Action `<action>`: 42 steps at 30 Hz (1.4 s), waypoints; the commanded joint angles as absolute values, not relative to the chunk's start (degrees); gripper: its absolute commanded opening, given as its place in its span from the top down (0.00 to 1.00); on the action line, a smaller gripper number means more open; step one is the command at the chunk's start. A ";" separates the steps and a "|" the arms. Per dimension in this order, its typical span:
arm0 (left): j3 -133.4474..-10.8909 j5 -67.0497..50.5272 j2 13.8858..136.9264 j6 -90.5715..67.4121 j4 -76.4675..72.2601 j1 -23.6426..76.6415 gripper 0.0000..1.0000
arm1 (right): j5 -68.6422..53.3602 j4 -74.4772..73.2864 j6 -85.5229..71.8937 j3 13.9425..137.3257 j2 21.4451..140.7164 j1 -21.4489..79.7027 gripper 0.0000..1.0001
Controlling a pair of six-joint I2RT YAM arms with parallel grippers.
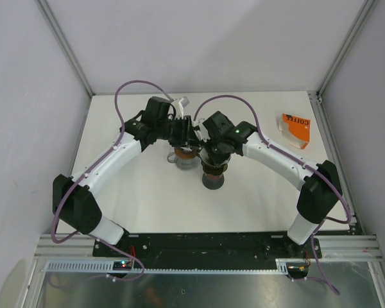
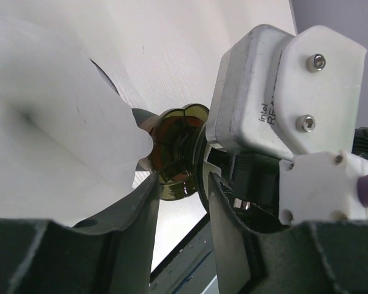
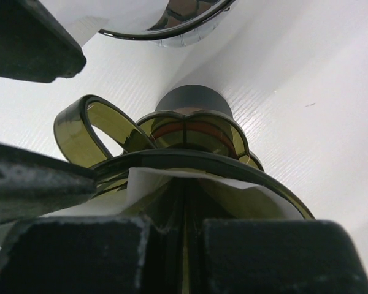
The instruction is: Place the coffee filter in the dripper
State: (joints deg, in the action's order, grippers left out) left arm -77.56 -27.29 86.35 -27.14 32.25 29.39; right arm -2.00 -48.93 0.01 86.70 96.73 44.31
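Near the middle of the desk [image 1: 147, 205] the right pincer [image 3: 184, 215] was shut, its tips down inside the amber dripper [image 3: 190, 131], with the white coffee filter [image 3: 148, 179] showing just inside its rim. The left pincer [image 2: 181, 199], jaws parted with nothing between them, stood just beside it toward the left edge, probably the arm to steady the dripper

left gripper [image 2: 183, 190]: jaws slightly apart | right gripper [image 3: 184, 236]: jaws clamped close

Matt white paper coffee filter [image 3: 152, 182], glossy amber plastic dripper [image 3: 75, 136], matt table [image 3: 306, 73]
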 commanded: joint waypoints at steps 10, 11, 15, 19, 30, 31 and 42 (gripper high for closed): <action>-76.02 -30.22 84.23 -27.43 30.60 30.70 0.58 | -2.01 -47.77 1.95 91.17 93.81 45.26 1.00; -75.85 -30.36 84.30 -27.43 30.51 30.91 0.58 | -1.97 -47.83 1.90 91.33 93.93 45.26 1.00; -76.16 -29.95 84.22 -27.25 30.38 31.03 0.58 | -1.61 -48.02 1.70 91.86 93.63 45.34 1.00; -76.74 -29.26 84.12 -26.95 30.41 30.93 0.59 | -0.92 -48.07 1.82 92.43 91.94 45.35 1.00; -77.10 -28.44 83.95 -26.34 30.37 30.92 0.59 | 1.04 -45.99 2.38 92.83 88.28 45.34 1.00; -77.13 -28.33 83.90 -26.22 30.39 30.93 0.59 | 0.91 -45.94 2.38 92.91 87.96 45.35 1.00; -79.06 -26.70 82.17 -24.00 30.43 29.93 0.59 | 0.85 -45.37 2.41 93.08 82.98 44.80 1.00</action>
